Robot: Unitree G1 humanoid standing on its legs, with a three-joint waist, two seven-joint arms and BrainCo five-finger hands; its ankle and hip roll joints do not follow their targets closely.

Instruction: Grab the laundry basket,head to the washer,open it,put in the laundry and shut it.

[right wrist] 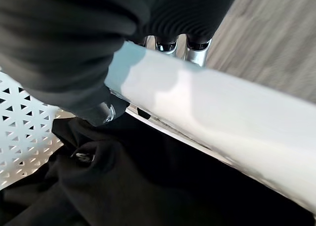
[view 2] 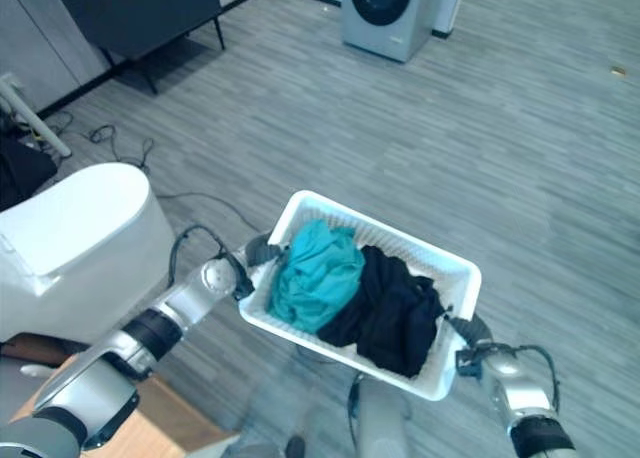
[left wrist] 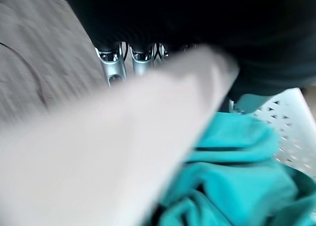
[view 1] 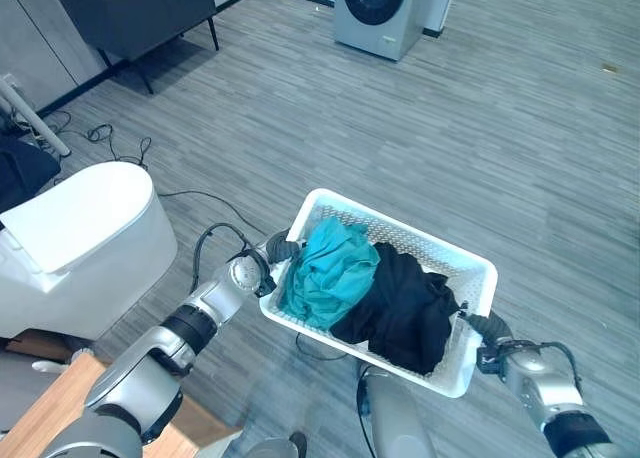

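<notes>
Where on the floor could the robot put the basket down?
The widest bare floor runs from the white laundry basket up to the washer, and to the right. It is crowded on the left: a white toilet, black cables and a dark cabinet. Left hand and right hand grip the basket's two ends.

Grey plank floor (view 1: pixel 480 128) carries a washer (view 1: pixel 380 13), dark cabinet (view 1: pixel 140 18), perhaps cords (view 1: pixel 110 138).
</notes>
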